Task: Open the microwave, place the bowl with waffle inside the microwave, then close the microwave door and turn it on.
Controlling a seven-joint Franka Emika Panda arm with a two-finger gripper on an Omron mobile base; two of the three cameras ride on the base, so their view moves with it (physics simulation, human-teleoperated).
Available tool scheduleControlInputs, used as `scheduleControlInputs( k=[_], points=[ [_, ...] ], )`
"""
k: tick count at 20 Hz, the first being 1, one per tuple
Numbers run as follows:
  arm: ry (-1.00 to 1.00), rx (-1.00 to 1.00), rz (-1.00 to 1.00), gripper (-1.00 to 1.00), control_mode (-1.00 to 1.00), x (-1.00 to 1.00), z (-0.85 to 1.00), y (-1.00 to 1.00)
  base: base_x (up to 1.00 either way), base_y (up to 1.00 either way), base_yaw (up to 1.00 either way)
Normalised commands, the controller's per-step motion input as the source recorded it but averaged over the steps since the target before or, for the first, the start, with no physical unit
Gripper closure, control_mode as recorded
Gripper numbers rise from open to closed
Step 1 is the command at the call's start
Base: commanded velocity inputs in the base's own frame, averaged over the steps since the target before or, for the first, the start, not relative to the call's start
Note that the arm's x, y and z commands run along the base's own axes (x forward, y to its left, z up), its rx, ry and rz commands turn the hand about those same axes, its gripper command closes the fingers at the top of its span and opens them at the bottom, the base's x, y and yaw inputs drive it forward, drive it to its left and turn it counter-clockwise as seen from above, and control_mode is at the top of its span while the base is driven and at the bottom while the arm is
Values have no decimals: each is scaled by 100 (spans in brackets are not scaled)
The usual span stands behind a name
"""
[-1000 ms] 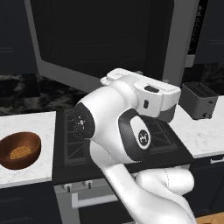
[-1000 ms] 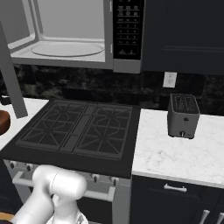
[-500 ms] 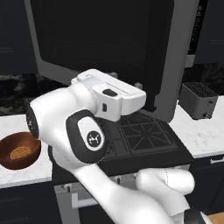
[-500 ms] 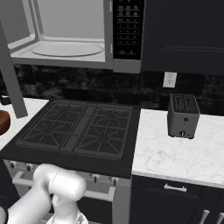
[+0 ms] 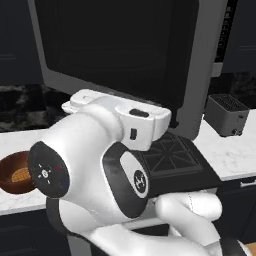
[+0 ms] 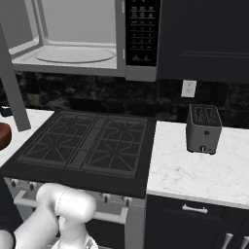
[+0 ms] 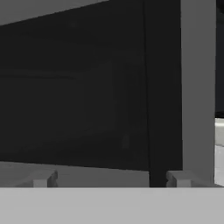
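At the far left of the left base view, one round reddish-brown bowl (image 5: 15, 172) sits on the pale marble counter (image 5: 232, 155), partly hidden behind the arm's shoulder. Its inside is glossy, and one small golden-orange waffle (image 5: 21, 176) with a grid pattern lies in it. To its right, the microwave door (image 5: 125, 55) stands swung open: a wide dark glass panel in a grey steel frame, reaching out over the black stove (image 5: 175, 160).

In the right base view, a sliver of the bowl (image 6: 4, 135) shows at the left edge. Above the stove (image 6: 87, 146), one microwave (image 6: 82, 39) hangs with its pale grey interior exposed, a round glass turntable on its floor and a black button panel at right. Further right, one small dark grey toaster (image 6: 203, 129) stands on the counter (image 6: 204, 170) below a wall outlet (image 6: 187, 88).

In the hand view, the gripper (image 7: 111, 178) faces the door (image 7: 87, 87), its two tips spread wide apart and holding nothing.
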Motion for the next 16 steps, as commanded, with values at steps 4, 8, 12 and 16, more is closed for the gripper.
scheduleControlInputs(
  k=[4,8,12,16],
  points=[
    [3,19,49,-100,-100,-17,-40,-91,0,0,0],
    [-10,11,43,-100,-100,-9,-30,-100,0,0,0],
    [-8,14,46,-100,-100,-27,-24,-100,0,0,0],
    [-8,9,63,-100,-100,-55,-16,-92,0,0,0]
  ],
)
